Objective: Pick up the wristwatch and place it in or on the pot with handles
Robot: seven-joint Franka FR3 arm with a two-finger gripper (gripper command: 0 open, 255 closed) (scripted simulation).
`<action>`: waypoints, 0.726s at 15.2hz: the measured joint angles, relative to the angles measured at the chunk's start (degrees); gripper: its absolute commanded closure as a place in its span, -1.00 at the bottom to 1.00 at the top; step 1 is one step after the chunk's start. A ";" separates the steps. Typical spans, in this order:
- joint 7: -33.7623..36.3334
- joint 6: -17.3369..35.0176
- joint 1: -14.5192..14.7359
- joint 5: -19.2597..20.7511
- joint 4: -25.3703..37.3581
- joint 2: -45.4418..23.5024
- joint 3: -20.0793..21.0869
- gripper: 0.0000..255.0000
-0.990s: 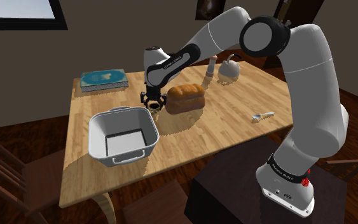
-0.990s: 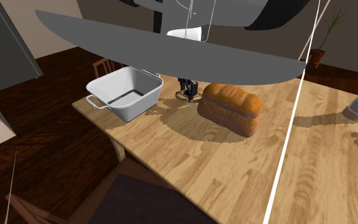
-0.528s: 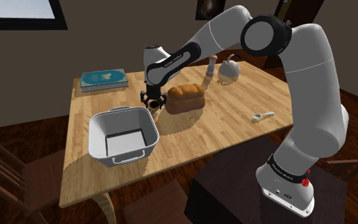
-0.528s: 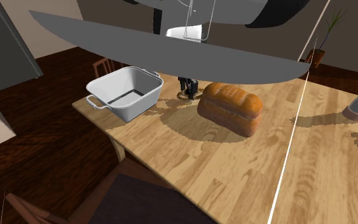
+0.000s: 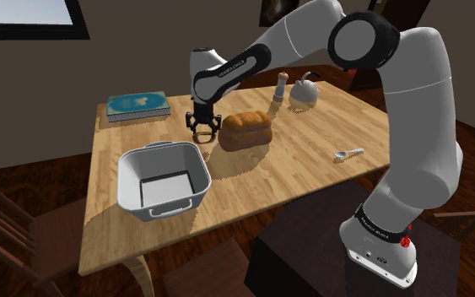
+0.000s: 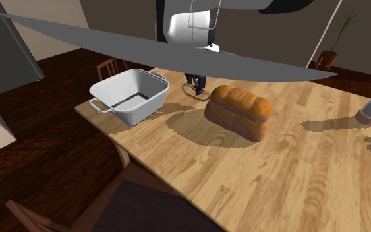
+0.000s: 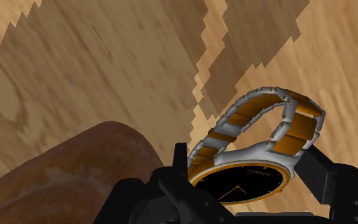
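The wristwatch [image 7: 263, 127] has a silver and orange link band and a black dial. My black gripper [image 7: 246, 186] is shut on its case, with the band looping out past the fingers. In the shoulder view the gripper [image 5: 203, 128] hangs a little above the wooden table [image 5: 303, 164] with the watch [image 5: 205, 135] in it. It hangs between the bread loaf [image 5: 246, 130] and the far rim of the grey pot with handles [image 5: 132, 159]. The second exterior view has the gripper [image 6: 197, 83] beyond the pot [image 6: 152, 100] and beside the loaf [image 6: 240, 111].
A blue book [image 5: 137, 104] lies at the table's far corner. A white teapot [image 5: 304, 93] and a slim mill [image 5: 278, 89] stand at the back. A small metal utensil [image 5: 349, 153] lies towards the shoulder view's right. A wooden chair [image 5: 8, 232] stands left of the table.
The fingers closed the last bit on the watch. The gripper then rose off the table, carrying the watch up with it.
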State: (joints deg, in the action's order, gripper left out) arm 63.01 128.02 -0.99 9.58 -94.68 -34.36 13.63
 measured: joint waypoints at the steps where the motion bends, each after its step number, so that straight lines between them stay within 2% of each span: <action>1: -0.10 -0.74 -0.06 -0.15 0.25 0.50 0.09 1.00; 11: -0.85 -6.34 -0.54 -1.28 2.07 4.36 0.78 1.00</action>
State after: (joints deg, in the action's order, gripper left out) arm 62.16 121.68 -1.53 8.30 -92.62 -30.00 14.41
